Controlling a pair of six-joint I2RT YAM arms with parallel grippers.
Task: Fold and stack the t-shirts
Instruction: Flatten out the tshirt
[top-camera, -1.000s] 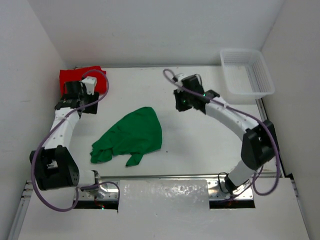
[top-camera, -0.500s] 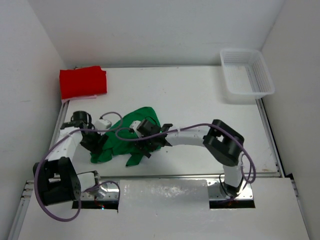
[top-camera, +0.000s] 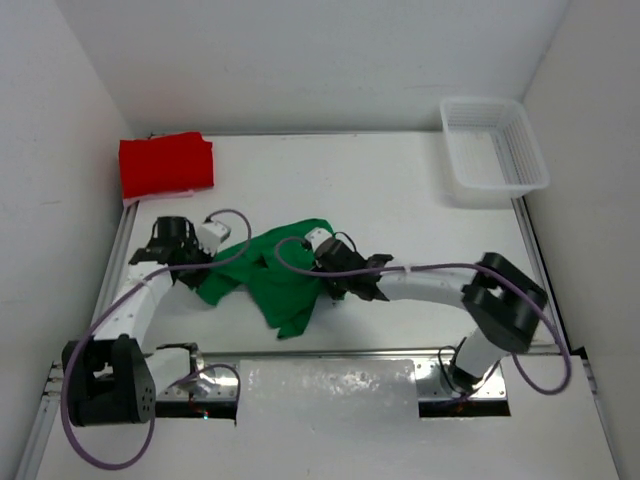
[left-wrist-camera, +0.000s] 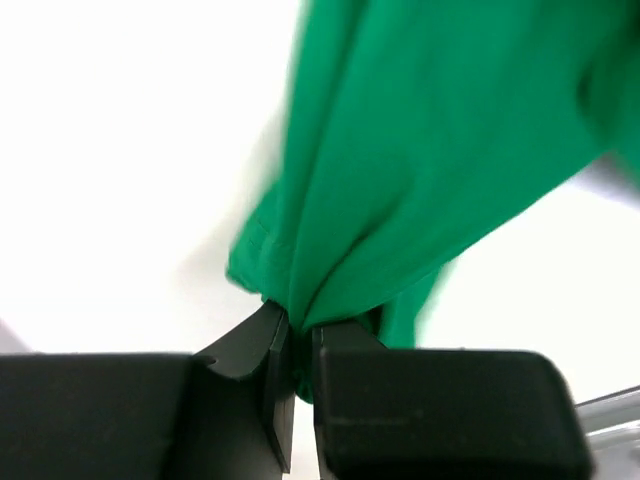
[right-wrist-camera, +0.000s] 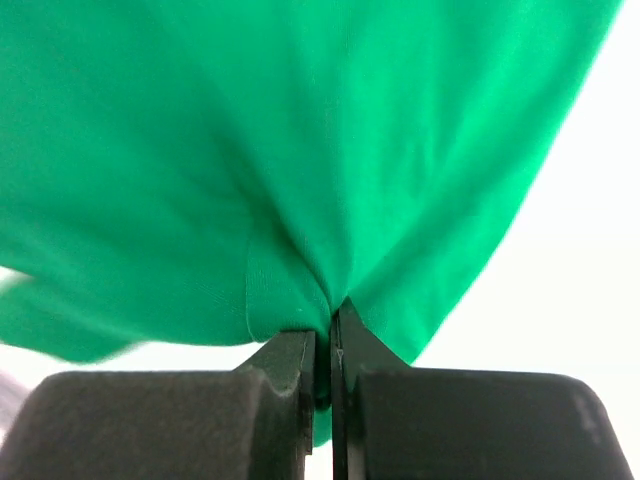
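You are holding the green t-shirt (top-camera: 285, 285), bunched at centre frame on the counter (top-camera: 400, 200). Left claw (left-wrist-camera: 292, 328) and right claw (right-wrist-camera: 325, 322) are clamping its edges. Being soft and limp, it is likely sagging between grips.

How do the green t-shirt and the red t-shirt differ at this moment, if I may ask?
The green t-shirt is crumpled mid-table; the red t-shirt sits folded at the far left corner. The left gripper and right gripper pinch the green t-shirt; nothing touches the red t-shirt. Both are plain cloth.
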